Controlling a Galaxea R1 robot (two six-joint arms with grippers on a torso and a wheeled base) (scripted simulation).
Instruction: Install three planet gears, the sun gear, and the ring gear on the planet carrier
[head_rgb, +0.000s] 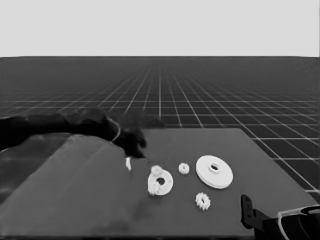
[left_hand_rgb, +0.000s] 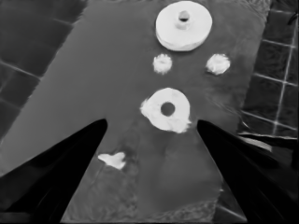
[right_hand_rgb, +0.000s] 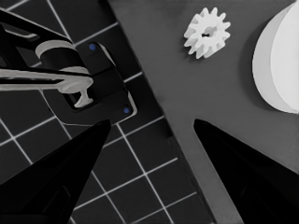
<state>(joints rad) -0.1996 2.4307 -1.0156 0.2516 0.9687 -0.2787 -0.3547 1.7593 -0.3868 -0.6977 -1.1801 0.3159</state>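
My tabletop (head_rgb: 90, 200) carries the ring gear (head_rgb: 214, 171) right of centre and the carrier (head_rgb: 161, 183) at the middle, with two gears (head_rgb: 156, 171) resting on it. Two loose gears (head_rgb: 184, 168) lie near them, a thin white piece (head_rgb: 128, 163) lies left. My left jaws (head_rgb: 134, 150) hover spread over that piece; my right jaws (right_hand_rgb: 149, 154), also spread, wait at the near right corner.

table (head_rgb: 90, 200): smaller round part (head_rgb: 161, 183) mid-table, two gears (head_rgb: 156, 171) on its left side – one behind, one in front; thin white piece (head_rgb: 128, 163) just left-behind it; loose gear (head_rgb: 184, 168) right-behind; larger round part (head_rgb: 214, 171) farther right; another gear (head_rgb: 202, 201) in front – between both parts
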